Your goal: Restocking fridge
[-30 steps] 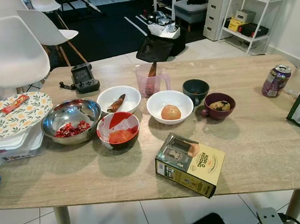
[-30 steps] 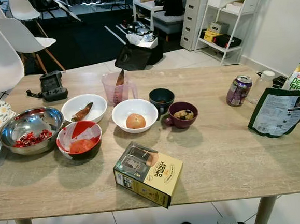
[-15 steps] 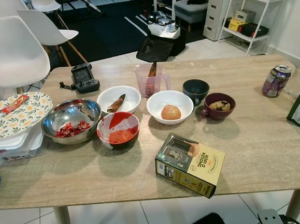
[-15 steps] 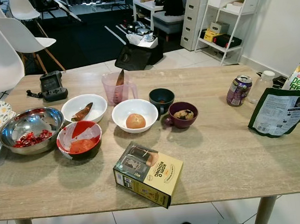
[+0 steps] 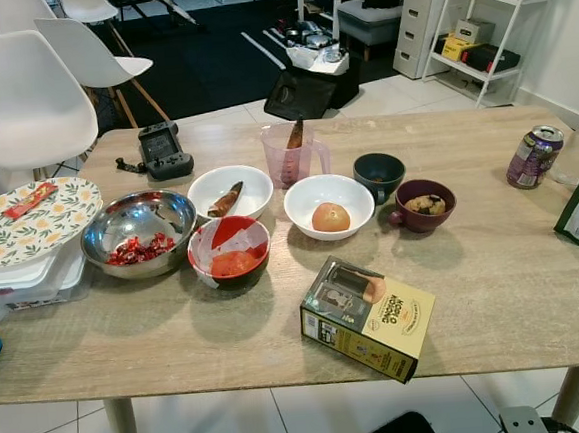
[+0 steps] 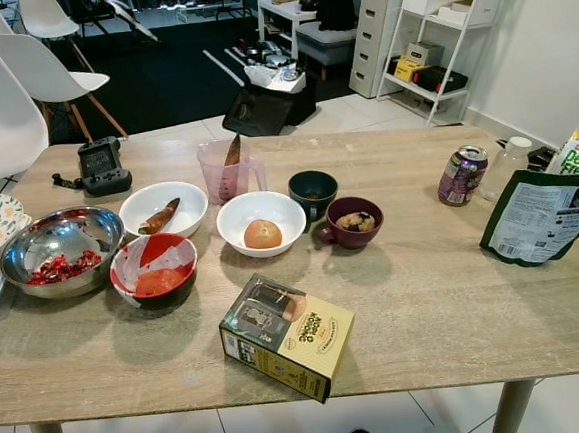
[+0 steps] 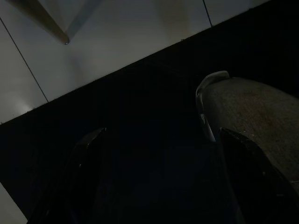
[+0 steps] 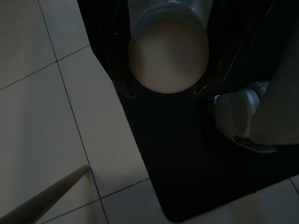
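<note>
Yellow-and-black box (image 5: 368, 318), purple can (image 5: 534, 156), maroon bowl (image 5: 425, 205), floral-patterned plate (image 5: 29, 222).

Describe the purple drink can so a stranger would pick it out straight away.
Start at the long wooden table and go to its far right side. The purple can stands upright there beside a clear bottle, behind a dark green pouch. It is the only purple can.

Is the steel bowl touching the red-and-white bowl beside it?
Cannot tell. In the left eye view, the steel bowl and the red-and-white bowl have rims that meet or overlap with no visible table between them; the right eye view looks the same.
</note>
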You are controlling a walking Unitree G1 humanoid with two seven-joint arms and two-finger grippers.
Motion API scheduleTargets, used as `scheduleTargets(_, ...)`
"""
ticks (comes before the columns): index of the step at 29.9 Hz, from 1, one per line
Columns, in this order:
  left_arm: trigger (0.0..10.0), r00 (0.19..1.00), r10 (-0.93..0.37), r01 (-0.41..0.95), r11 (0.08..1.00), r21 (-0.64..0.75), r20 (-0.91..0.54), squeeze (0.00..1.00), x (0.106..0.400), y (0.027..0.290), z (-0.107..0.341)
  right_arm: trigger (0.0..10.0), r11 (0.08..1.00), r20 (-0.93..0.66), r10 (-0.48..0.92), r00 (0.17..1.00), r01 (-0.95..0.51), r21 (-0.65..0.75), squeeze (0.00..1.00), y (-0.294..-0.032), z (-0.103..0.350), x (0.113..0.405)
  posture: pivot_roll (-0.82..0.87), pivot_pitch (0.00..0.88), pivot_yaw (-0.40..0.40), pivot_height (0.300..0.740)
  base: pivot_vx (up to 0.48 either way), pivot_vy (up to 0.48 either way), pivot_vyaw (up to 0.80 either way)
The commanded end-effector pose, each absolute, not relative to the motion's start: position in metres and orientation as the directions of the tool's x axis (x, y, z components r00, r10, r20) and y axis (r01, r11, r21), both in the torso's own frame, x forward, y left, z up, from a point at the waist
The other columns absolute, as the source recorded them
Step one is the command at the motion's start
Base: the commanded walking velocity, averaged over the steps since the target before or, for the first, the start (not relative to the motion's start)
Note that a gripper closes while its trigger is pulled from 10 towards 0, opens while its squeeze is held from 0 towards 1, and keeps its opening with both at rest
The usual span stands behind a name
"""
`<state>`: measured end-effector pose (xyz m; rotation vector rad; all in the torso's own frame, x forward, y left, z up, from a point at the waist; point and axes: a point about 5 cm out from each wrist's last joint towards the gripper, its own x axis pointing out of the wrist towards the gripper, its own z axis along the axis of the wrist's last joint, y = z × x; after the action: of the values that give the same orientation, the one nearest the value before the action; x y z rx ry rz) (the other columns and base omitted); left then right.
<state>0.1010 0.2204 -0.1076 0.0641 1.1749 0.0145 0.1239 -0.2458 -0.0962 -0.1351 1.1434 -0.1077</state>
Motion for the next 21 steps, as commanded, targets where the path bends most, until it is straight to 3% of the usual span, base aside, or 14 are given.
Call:
scheduleTargets(1,10.0,0.361,0.034,0.043,0.998,0.053,-0.932,0.00,0.0951,0.2201,-0.1092,10.0,0.985,-0.906,-0.163,0.391,0.015,-0.171,0.00,-0.2485,-0.0970,0.1196,-0.03,0.000,-0.054,0.740,0.000,0.000,0.00)
scheduleTargets(21,10.0,0.369,0.032,0.055,0.997,0.057,-0.929,0.00,0.0993,0.2215,-0.1079,10.0,0.986,-0.905,-0.158,0.394,0.012,-0.167,0.00,-0.2453,-0.0965,0.1243,-0.02,0.000,-0.049,0.740,0.000,0.000,0.00)
